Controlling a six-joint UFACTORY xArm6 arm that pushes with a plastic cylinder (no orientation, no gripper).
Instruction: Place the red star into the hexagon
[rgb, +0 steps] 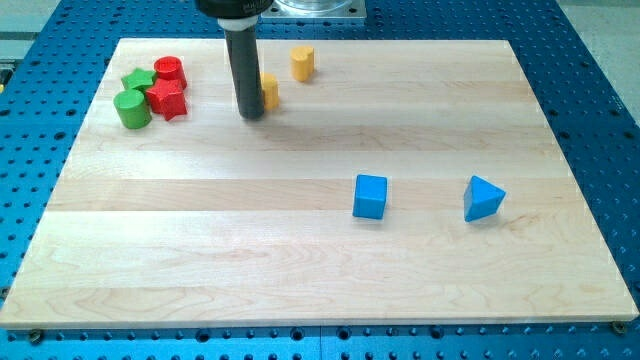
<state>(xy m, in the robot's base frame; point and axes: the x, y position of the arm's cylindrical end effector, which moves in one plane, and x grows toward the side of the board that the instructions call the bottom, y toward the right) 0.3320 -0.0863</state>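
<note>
The red star (167, 99) lies near the board's top left, touching a red cylinder (169, 71), a green cylinder (131, 108) and a green star (138, 80). The yellow heart (302, 62) stands near the top edge, right of centre-left. A second yellow block (268, 91) is partly hidden behind my rod; its shape is unclear. My tip (252, 115) rests on the board just left of that yellow block and well to the right of the red star.
A blue cube (369, 196) and a blue triangular block (483, 198) sit on the right half of the wooden board (320, 260). A blue perforated table (600, 120) surrounds the board.
</note>
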